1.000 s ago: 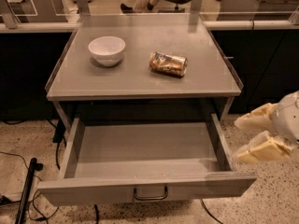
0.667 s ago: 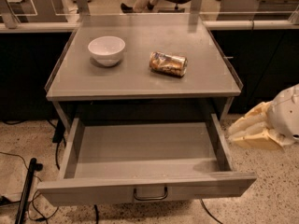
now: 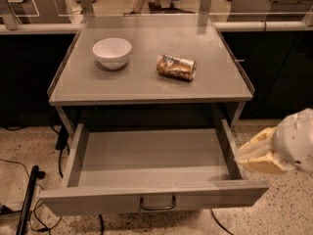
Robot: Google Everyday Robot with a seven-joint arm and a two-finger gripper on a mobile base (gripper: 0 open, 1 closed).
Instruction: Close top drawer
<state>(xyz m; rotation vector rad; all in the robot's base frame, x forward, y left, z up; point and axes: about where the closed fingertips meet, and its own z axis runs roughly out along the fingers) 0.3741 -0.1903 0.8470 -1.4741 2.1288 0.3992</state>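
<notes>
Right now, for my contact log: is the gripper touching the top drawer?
Cannot tell. In the camera view the gripper sits at the right wall of the open top drawer, its tip overlapping the wall's edge; neither contact nor gap shows.

Top drawer (image 3: 88, 200) front unobstructed; end effector (image 3: 240, 156) beside right wall.

so the gripper (image 3: 240, 158) is sitting low at the right edge of the view, cream-coloured end pointing left, with the rounded white wrist (image 3: 296, 141) right behind it partly cut off by the frame
</notes>
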